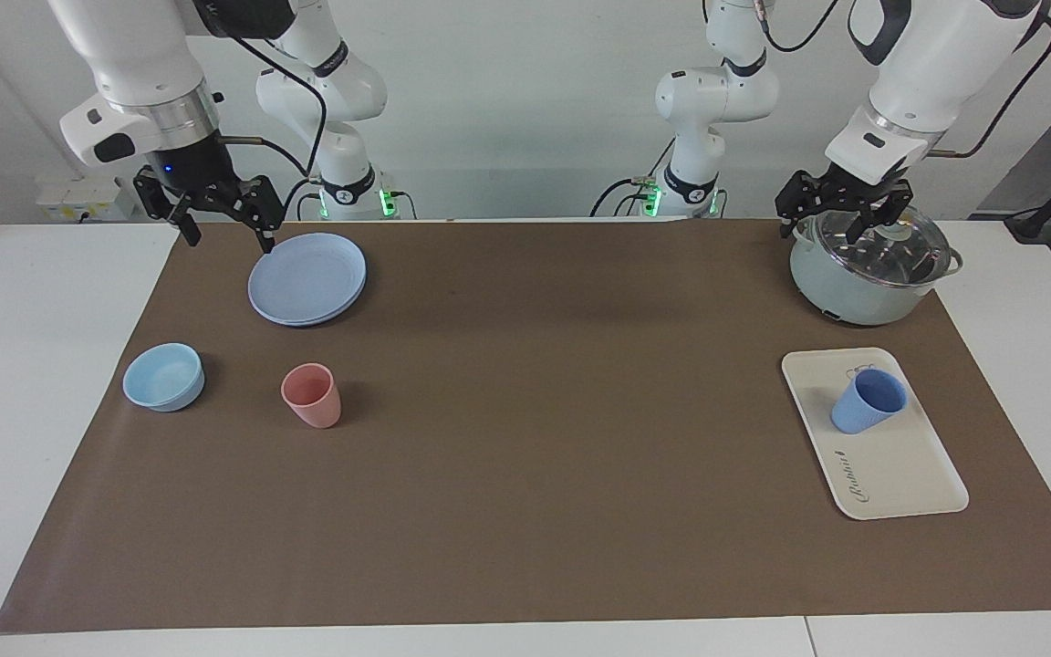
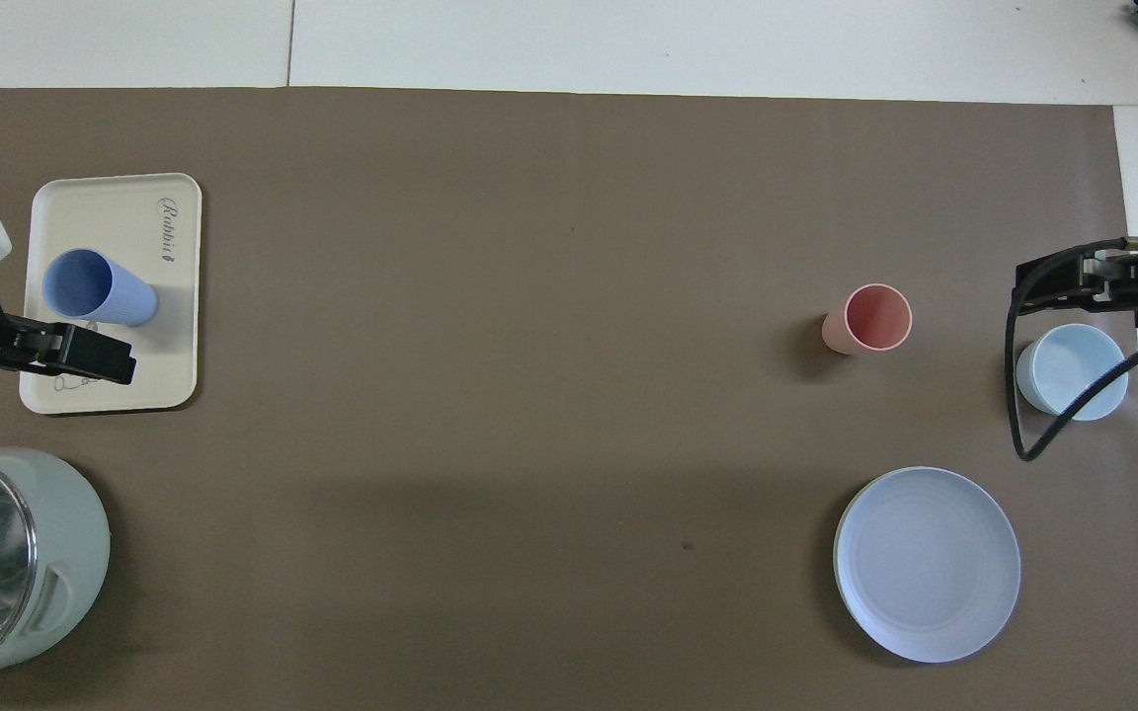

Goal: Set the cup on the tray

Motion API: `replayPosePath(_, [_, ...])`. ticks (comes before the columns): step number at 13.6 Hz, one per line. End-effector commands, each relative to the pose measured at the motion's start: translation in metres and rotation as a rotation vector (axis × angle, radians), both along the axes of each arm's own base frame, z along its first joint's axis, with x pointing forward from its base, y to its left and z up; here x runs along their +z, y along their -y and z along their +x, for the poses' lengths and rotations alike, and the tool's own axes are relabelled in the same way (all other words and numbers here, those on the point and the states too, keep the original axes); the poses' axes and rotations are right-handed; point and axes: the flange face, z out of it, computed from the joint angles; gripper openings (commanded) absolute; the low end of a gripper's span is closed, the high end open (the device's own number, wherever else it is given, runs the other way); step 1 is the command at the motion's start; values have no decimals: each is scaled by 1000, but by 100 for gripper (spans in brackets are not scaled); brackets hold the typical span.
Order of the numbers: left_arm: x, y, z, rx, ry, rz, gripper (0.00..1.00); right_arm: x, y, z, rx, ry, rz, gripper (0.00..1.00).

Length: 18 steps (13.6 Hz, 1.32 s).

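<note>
Now one cup (image 1: 868, 401) upright on one tray (image 1: 909, 474); both pincers, left (image 1: 843, 224) and right (image 1: 226, 224), spread, empty.

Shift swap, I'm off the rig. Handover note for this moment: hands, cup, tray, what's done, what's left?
Left hand: open, empty, up near the tray.
Right hand: open, empty, waiting over the mat.
Cup: upright on the tray, toward the end nearer the robots, nothing gripping it.
Tray: flat on the mat at the left arm's end.
Done: cup is on the tray and released.
Left: nothing for the placement, by the look of it. Pink cup and bowl aren't part of the job.
</note>
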Motion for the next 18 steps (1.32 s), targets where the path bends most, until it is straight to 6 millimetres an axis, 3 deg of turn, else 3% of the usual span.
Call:
replayPosePath(1, [0,-4,-8,-6,16,22,100,6,18,-7,3,-23,28,100])
replayPosePath(4, [0,-4,-8,-6,16,22,100,4,26,-9,27,-33,48,100])
replayPosePath(10, [1,-5,-8,-5,17,22,100,3,15,-10,43,-40,36,100])
replayPosePath(18, [1,-5,-8,-5,17,22,100,-3,15,-10,38,-55,50,100])
